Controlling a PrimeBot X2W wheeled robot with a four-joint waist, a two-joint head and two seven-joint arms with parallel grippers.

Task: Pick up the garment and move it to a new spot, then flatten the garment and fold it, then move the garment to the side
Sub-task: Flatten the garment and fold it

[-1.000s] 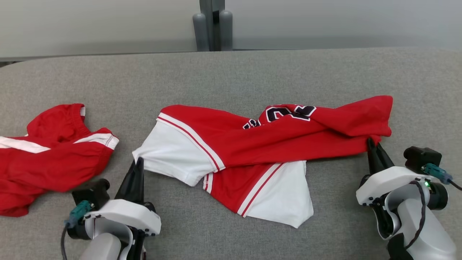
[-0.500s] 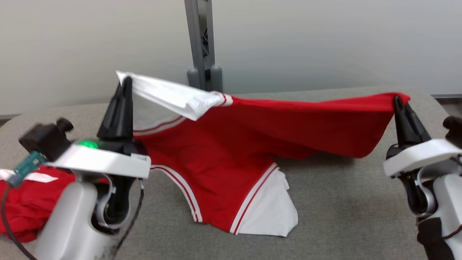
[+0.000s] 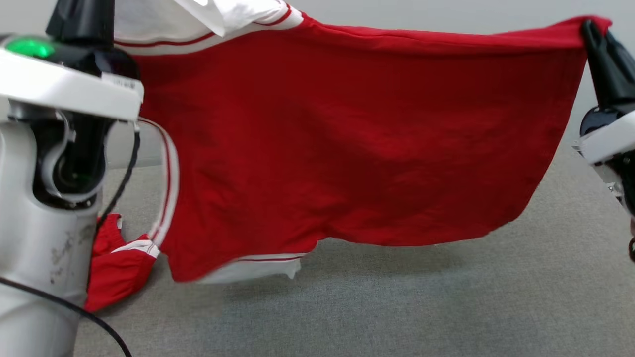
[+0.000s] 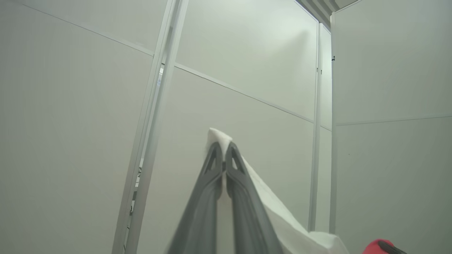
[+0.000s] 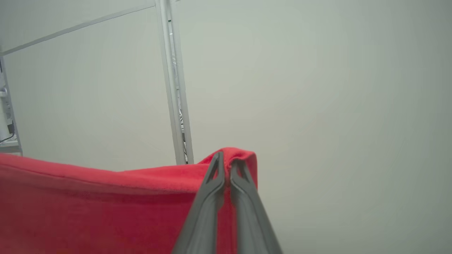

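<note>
Grey fabric-covered worktop (image 3: pixel 397 307) up front, plain pale wall panels (image 4: pixel 70 123) behind it, with a metal post (image 5: pixel 174 88) running up between them. So the garment (image 3: pixel 347 148), a red jersey with white sleeves and red-and-white trim, is hanging in the air like a banner, stretched by its top edge between the two arms.

Left claw (image 4: pixel 223 150) is pinched tight on a white bit of cloth. It looks like a sleeve edge, and a little white tuft pokes out past the tips in the left wrist view. Right claw (image 5: pixel 226 158) is clamped the same way on a red corner, with a fold of red wrapping over its tips.

From the head view the left arm is big and close at the left side, with a green light (image 3: pixel 30 47) on its wrist. The right claw sits high at the far right edge. The top edge of the jersey runs nearly level between them, sagging just a touch in the middle.

The red body hangs down fairly flat with some soft wrinkles. On the right its lower edge is off the worktop. On the left a white-trimmed part hangs lower, and I can't tell if it touches the surface. It throws a shadow on the grey cloth below.

Also, a second red garment (image 3: pixel 116 267) with a white stripe lies bunched on the worktop at the lower left, partly behind the left arm.
</note>
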